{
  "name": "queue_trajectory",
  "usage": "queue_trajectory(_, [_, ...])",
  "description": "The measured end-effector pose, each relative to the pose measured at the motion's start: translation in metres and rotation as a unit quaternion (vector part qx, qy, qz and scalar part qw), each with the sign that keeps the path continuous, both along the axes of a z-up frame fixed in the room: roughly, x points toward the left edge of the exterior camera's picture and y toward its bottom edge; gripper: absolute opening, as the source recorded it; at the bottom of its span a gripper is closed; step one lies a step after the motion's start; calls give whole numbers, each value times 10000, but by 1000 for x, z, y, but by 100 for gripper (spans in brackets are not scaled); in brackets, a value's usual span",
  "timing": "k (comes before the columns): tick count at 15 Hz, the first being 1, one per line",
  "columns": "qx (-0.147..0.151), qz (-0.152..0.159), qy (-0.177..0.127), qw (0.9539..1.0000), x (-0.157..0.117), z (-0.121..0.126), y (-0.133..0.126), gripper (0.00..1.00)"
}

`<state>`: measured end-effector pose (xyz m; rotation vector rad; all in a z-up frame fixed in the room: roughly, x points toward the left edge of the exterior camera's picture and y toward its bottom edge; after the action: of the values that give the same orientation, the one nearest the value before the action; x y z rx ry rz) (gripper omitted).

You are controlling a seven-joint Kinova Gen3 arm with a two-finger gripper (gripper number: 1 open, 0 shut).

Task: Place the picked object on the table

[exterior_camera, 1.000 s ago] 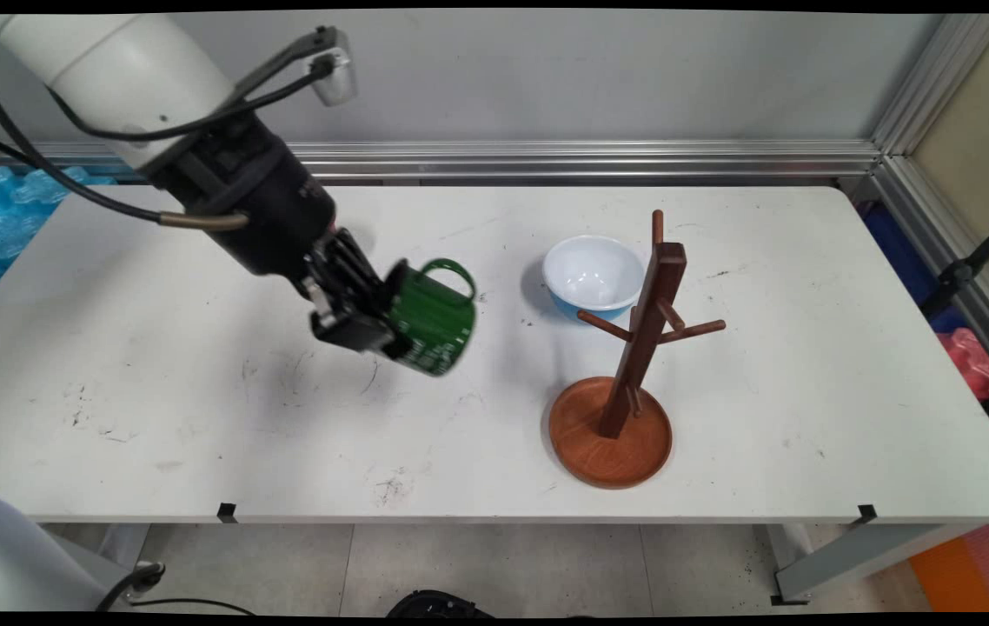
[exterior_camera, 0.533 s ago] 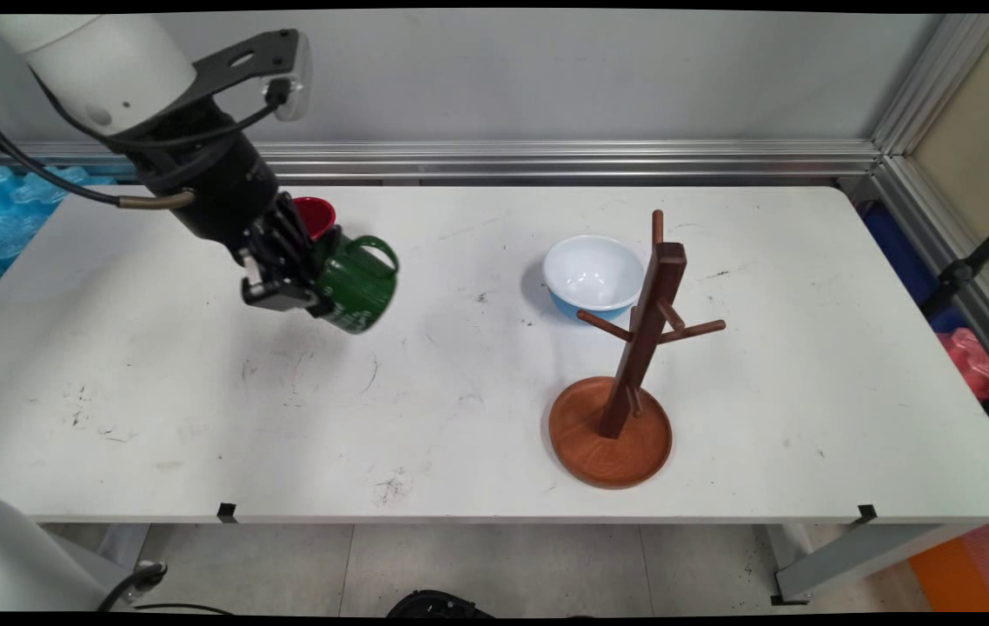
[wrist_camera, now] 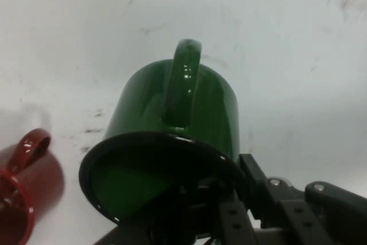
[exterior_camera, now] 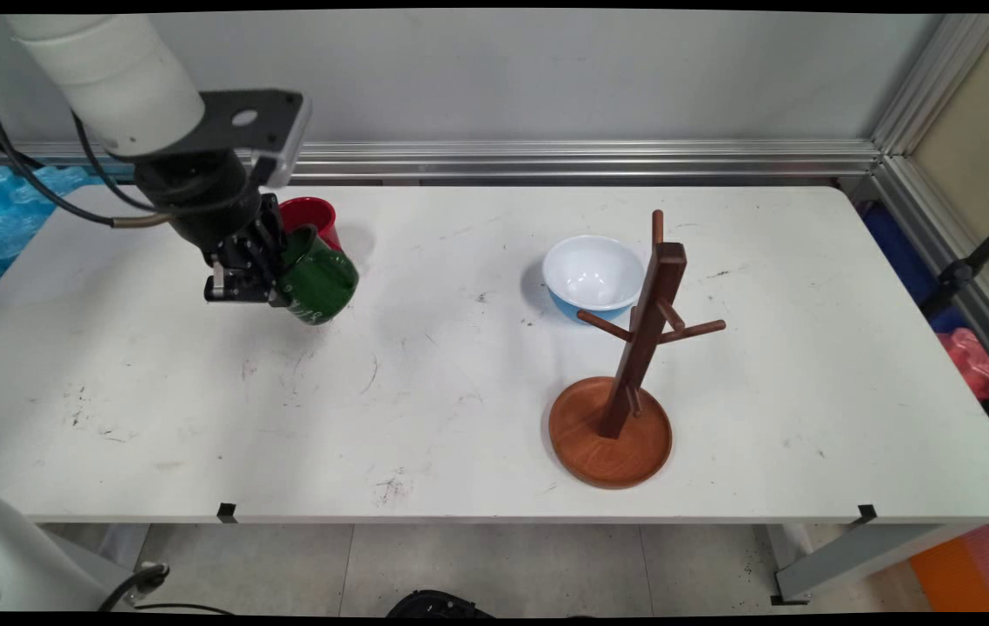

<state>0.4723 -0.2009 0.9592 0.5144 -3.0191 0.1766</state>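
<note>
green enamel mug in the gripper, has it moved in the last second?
Yes. The green enamel mug, held by the black two-finger gripper, went left and toward the wall, away from the wooden mug tree, ending beside the red mug.

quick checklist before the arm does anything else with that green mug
1. Grip on the green mug: the gripper has its jaws clamped over the mug's rim. Ok.
2. Mug clear of the table: it hangs tilted, mouth toward the gripper, off the surface. Ok.
3. Gap to the red mug: it stands just behind the green one; whether they touch, cannot tell.
4. Handle free: it points away from the gripper, unobstructed. Ok.
5. Mug tree pegs bare, white and blue bowl close behind it. Ok.
</note>
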Motion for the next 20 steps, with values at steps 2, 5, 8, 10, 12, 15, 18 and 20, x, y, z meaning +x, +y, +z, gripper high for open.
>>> queue_trajectory(2, [-7,-174,-201,9996,3,-10,-4,0])
queue_trajectory(5, [-39,-443,-524,9976,9,-25,-11,0])
queue_trajectory(8, [-39,-667,-761,9949,15,-39,-15,0])
queue_trajectory(10, [-27,-817,-902,9926,18,-48,-17,0])
queue_trajectory(12, [-16,-951,-1028,9901,22,-56,-18,0])
queue_trajectory(15, [1,-1109,-1192,9867,27,-68,-19,0])
queue_trajectory(18, [13,-1204,-1295,9842,30,-77,-20,0])
queue_trajectory(20, [30,-1254,-1356,9828,32,-83,-19,0])
